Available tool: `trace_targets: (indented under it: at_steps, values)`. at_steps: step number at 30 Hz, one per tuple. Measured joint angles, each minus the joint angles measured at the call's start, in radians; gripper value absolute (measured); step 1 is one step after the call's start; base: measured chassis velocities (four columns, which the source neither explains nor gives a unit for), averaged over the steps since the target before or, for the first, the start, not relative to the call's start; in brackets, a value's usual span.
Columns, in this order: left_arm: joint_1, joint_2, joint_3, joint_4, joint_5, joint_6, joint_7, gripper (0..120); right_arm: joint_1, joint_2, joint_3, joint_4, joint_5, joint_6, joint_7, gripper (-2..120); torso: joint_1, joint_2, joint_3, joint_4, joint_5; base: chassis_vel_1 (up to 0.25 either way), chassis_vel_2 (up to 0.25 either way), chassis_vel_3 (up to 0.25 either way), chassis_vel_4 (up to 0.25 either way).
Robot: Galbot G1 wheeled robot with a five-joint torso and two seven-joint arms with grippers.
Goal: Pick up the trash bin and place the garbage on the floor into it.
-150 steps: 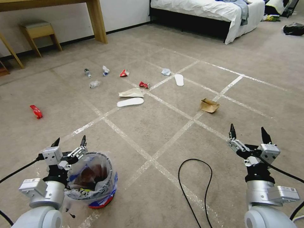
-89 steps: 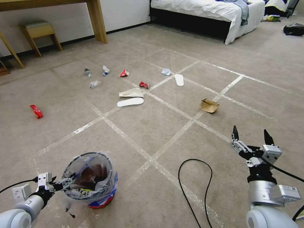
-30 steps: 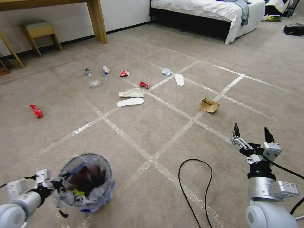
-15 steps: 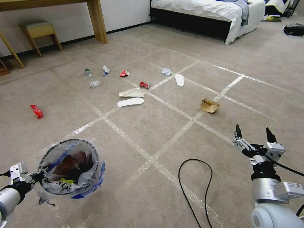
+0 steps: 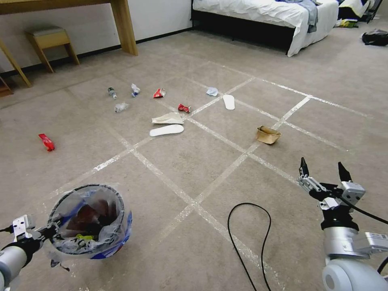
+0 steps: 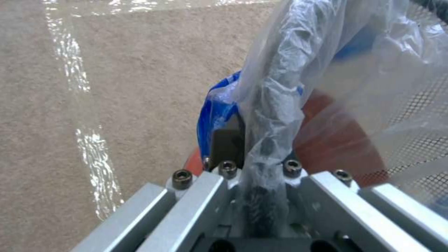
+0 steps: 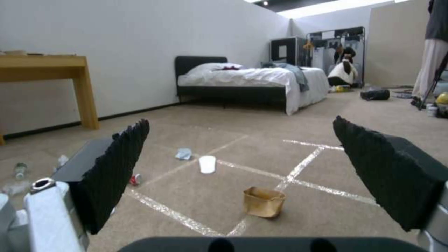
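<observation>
Crinkled clear-and-blue plastic bunches between the fingers [image 6: 226, 147] of the left gripper [image 5: 45, 232], clamped on the dark rim of the trash bin [image 5: 89, 221], which hangs tilted just above the floor [image 5: 210, 161] at near left, its mouth showing red and dark litter inside. At near right the right gripper [image 5: 322, 171] hovers over the carpet with its black fingers [image 7: 117, 164] spread wide and gripping nothing. A black cable [image 5: 246, 234] loops on the carpet between the two arms. Beyond, garbage lies scattered across the taped grid: a brown paper bag [image 5: 267, 134] ahead of the right gripper, a white insole [image 5: 166, 130] with crumpled paper [image 5: 167, 118] just behind it, a second insole [image 5: 228, 102] farther right, a red wrapper [image 5: 46, 142] at far left, and a small bottle [image 5: 112, 93] farther off. A bed [image 5: 262, 14] stands by the far wall.
</observation>
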Motion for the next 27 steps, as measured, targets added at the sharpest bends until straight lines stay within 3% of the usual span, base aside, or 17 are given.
trace_targets:
  at_steps: [9,27]
  values:
    - [-0.008,-0.002,-0.002,0.022,0.001,0.0,0.007,1,-0.005,0.001,0.002,-0.001,0.0,0.006,-0.009,100,0.0,0.0,0.0,0.0001,0.0,-0.018,0.016,0.018,-0.017]
    - [-0.028,0.003,-0.007,0.039,0.01,-0.002,0.029,1,-0.008,0.006,-0.001,-0.004,-0.019,0.018,-0.019,100,0.0,0.0,0.0,0.0,-0.0002,-0.133,0.121,0.123,-0.124]
